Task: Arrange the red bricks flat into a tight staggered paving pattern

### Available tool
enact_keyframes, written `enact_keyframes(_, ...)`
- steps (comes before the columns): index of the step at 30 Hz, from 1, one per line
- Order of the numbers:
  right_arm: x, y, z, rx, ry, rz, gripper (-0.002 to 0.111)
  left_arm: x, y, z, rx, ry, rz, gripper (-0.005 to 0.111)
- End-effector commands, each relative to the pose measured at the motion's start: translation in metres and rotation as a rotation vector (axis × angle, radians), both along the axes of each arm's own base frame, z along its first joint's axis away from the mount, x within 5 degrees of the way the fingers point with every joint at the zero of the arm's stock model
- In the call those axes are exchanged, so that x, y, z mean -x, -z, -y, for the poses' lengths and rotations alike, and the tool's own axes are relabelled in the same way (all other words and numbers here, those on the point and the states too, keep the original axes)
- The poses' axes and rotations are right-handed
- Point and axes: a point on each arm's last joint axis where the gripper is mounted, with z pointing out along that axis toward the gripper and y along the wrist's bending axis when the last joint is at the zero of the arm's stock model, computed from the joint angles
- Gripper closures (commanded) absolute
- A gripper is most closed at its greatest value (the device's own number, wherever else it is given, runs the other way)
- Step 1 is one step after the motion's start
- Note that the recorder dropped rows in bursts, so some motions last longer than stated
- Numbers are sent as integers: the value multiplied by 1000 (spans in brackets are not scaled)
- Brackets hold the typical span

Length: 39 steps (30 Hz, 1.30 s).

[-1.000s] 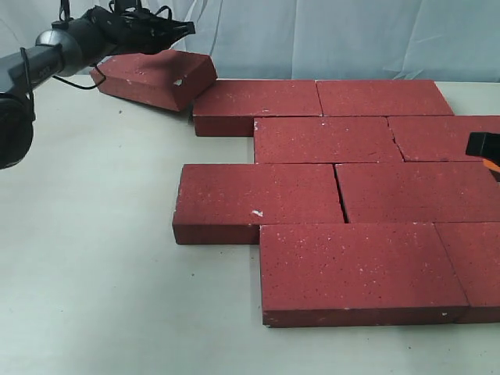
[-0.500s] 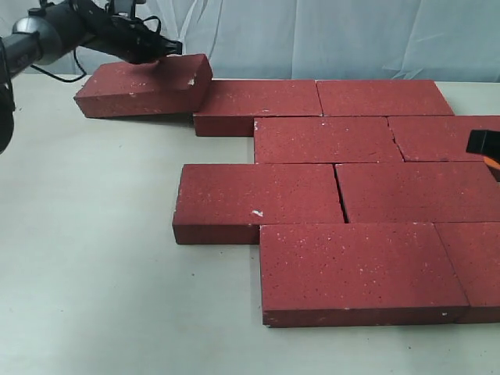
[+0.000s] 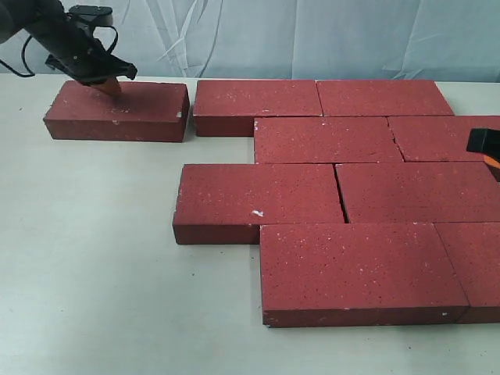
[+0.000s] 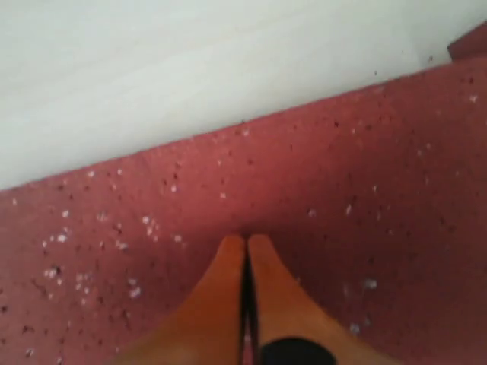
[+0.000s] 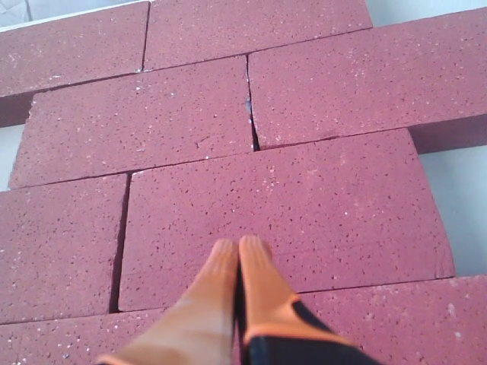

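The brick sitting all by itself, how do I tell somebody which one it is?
Start at the big patch of red bricks on the pale table. Follow its back row to the left end, where a lone brick lies past a small gap. It alone touches no other brick, and the left hand points at its top.

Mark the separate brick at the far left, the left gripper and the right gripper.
separate brick (image 3: 148,101), exterior view, bare top face.
left gripper (image 4: 245,242), left wrist view, between the closed fingertips.
right gripper (image 5: 238,243), right wrist view, between the closed fingertips.
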Motion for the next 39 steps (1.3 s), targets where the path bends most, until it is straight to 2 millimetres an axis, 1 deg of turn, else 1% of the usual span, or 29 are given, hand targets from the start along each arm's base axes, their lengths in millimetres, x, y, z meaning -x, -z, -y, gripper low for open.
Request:
enact_keyframes(1,-2,-2,1,4,5,14,109,10,-27,-3,-29,37,-18,107)
enact_keyframes(5,-2,-2,1,4,5,14,109,10,-46,-3,-27,38,40,107)
enact_keyframes(8,-2,-2,1,4,4,12,109,7,-50,0,13,22,81,107)
enact_keyframes(10,-2,-2,1,4,4,12,109,6,-47,4,34,22,84,107)
enact_keyframes(13,-1,-2,1,3,3,8,109,5,-35,7,32,-7,56,107)
enact_keyframes(16,-1,-2,1,3,2,7,109,5,-21,6,-32,-64,26,107)
enact_keyframes(18,-1,-2,1,3,2,7,109,5,-16,7,-59,-60,13,107)
enact_keyframes(30,-1,-2,1,3,2,7,109,6,-13,4,-106,-57,-5,107)
enact_keyframes(35,-1,-2,1,3,2,7,109,5,1,4,-98,-75,-36,107)
enact_keyframes(39,-1,-2,1,3,2,7,109,7,4,7,-102,-66,-60,107)
